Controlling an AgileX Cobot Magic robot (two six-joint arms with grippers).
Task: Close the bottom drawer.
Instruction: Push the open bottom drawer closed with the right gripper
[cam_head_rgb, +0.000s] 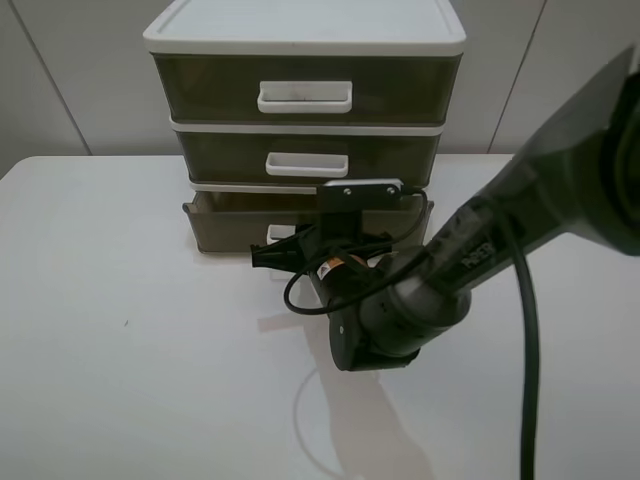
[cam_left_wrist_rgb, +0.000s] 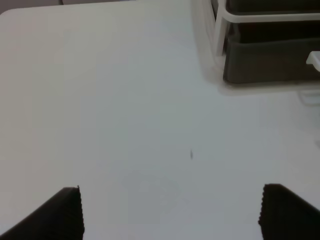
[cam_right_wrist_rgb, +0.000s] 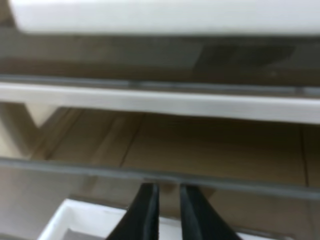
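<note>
On the tabletop: plain white matte table (cam_head_rgb: 120, 380), bare apart from one small dark speck (cam_left_wrist_rgb: 191, 154); soft shadow under the right arm.
Room: pale wall panels (cam_head_rgb: 70, 80) with thin dark seams behind the table.
Unit: white-framed three-drawer plastic unit (cam_head_rgb: 300, 25) stood at the far edge of the table, against the wall.
Upper drawers: tall smoky top drawer (cam_head_rgb: 200, 90) and shallower middle drawer (cam_head_rgb: 220, 155) sat flush in the frame.
Task item: shallow olive-brown translucent bottom drawer (cam_head_rgb: 230, 225) was lowest in the unit, its front standing out past the frame towards the camera, part open.
Right gripper (cam_head_rgb: 262, 257): reached across the middle to the drawer front; black fingers (cam_right_wrist_rgb: 149, 200) drawn almost together with a thin slit between, nothing seen clamped; tips at the drawer's upper front rim.
Left gripper (cam_left_wrist_rgb: 170, 215): jaws spread wide, nothing between them, above bare table and well apart from the unit.
Cable: black cable (cam_head_rgb: 525, 330) hung along the right arm.
Hidden: white loop handle (cam_head_rgb: 280, 236) of the bottom drawer mostly covered by the gripper; whether the tips touched the rim could not be told.
Cut off: left fingers showed only as two dark ribbed corners; unit clipped at the wrist frame edge.
Blur: right wrist view was soft; drawer interior (cam_right_wrist_rgb: 225, 150) read only as brown floor.
</note>
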